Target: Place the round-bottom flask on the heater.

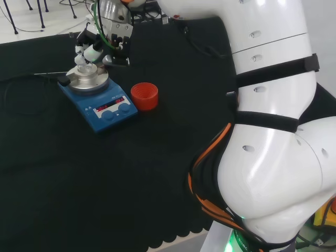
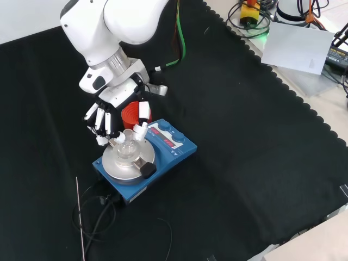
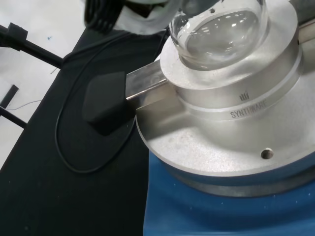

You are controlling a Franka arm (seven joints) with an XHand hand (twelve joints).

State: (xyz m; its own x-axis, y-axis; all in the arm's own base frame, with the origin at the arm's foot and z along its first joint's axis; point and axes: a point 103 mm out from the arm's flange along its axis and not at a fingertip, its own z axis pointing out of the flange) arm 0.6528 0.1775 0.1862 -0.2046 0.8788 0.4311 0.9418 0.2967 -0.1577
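The clear round-bottom flask [image 2: 128,147] sits with its bulb [image 3: 219,34] in the hollow of the silver block on the blue heater [image 2: 173,145]. The hand [image 2: 111,117] hangs right over it. Its fingers [image 2: 100,126] curl down on one side of the flask's neck and the thumb [image 2: 141,128] on the other, closed on the neck. In the head view the hand [image 1: 97,48] stands above the flask [image 1: 85,68] and the heater [image 1: 100,102] at the cloth's far left.
A red ribbed ring stand [image 1: 144,96] lies just right of the heater in the head view. A black knob [image 3: 106,102] juts from the block's side, and a thin black cable [image 2: 92,215] runs over the cloth beside the heater.
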